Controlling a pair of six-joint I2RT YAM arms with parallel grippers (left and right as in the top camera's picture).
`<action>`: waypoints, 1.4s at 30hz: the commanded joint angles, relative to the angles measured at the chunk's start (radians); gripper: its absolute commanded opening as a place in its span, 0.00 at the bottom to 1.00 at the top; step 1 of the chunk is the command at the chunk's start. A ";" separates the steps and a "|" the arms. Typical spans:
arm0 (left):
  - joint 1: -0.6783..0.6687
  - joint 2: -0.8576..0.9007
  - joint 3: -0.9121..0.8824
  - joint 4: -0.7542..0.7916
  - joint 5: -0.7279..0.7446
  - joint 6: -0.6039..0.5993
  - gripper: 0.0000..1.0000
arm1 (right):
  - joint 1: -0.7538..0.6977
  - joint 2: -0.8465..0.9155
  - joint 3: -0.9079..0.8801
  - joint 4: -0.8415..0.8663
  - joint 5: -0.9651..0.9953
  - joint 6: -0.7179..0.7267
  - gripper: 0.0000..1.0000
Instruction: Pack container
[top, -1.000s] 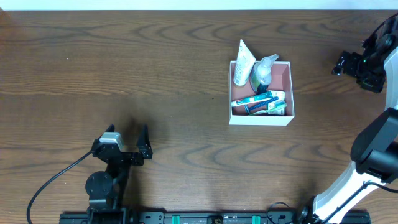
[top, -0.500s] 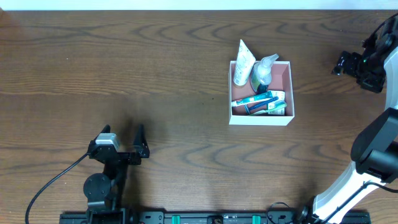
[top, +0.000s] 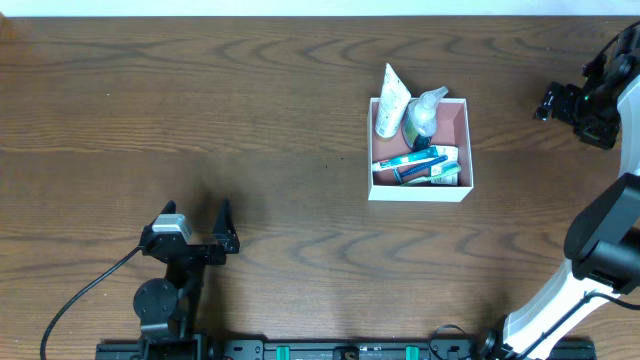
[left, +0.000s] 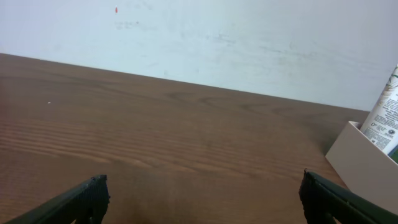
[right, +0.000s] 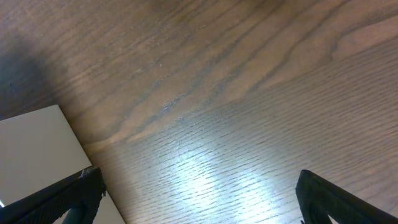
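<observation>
Matt white cardboard container (top: 420, 192) on dark, grained, faintly glossy wooden table (top: 200, 120).

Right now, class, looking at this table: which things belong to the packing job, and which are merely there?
Belong to the job:
container
white tube
clear spray bottle
flat-lying packs

Merely there:
black cable
wooden table
</observation>
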 joint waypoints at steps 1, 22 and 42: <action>0.005 -0.007 -0.019 -0.034 0.006 0.005 0.98 | 0.005 -0.012 0.001 0.000 -0.004 0.015 0.99; 0.005 -0.007 -0.019 -0.034 0.007 0.005 0.98 | 0.006 -0.012 0.001 0.000 -0.004 0.015 0.99; 0.005 -0.007 -0.019 -0.034 0.007 0.005 0.98 | 0.341 -0.703 -0.211 0.000 -0.004 0.015 0.99</action>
